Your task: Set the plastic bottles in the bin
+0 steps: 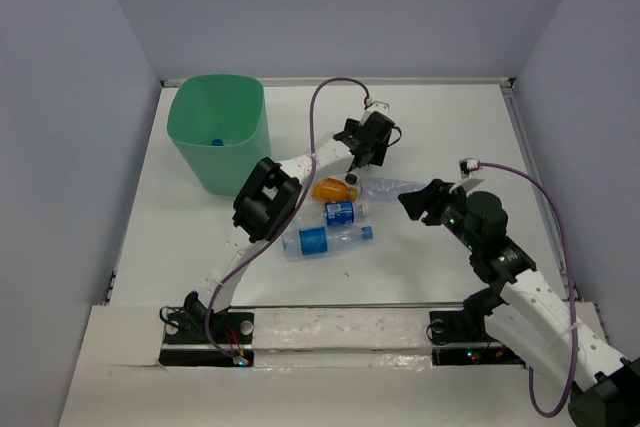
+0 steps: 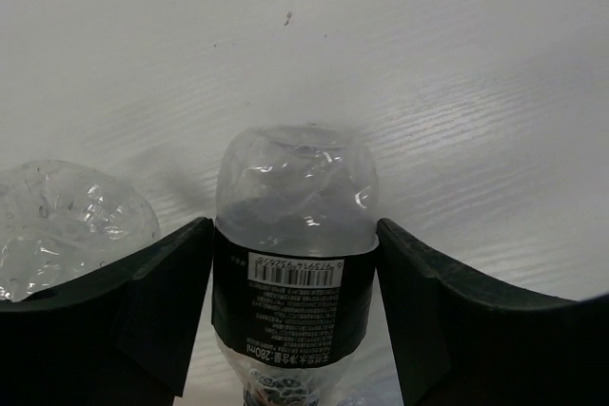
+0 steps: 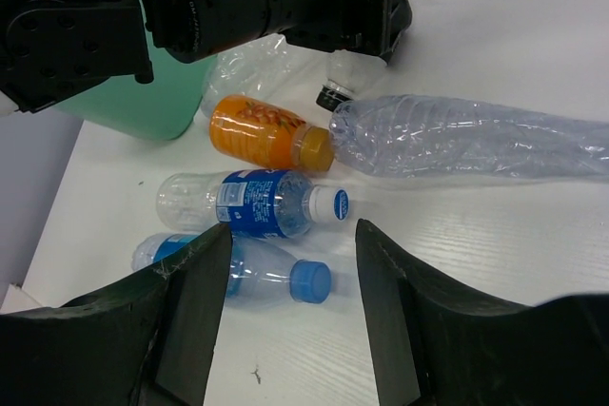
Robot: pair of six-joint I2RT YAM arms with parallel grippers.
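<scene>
The mint-green bin [image 1: 215, 132] stands at the back left, with a blue cap [image 1: 217, 142] showing inside. My left gripper [image 1: 358, 159] is closing on a black-labelled clear bottle [image 2: 293, 263]; its fingers [image 2: 162, 301] touch both sides of the label. The bottle's black cap [image 3: 333, 95] points down near the table. An orange bottle [image 1: 333, 188], two blue-labelled bottles [image 1: 340, 212] [image 1: 322, 239] and a long crushed clear bottle [image 1: 395, 187] lie mid-table. My right gripper [image 1: 415, 202] is open and empty above the right end of the long crushed bottle.
Another crumpled clear bottle [image 2: 57, 221] lies beside the left gripper; it also shows in the right wrist view [image 3: 247, 64] behind the orange bottle [image 3: 266, 132]. The bin's side [image 3: 143, 106] is just left of it. Walls close the table on three sides.
</scene>
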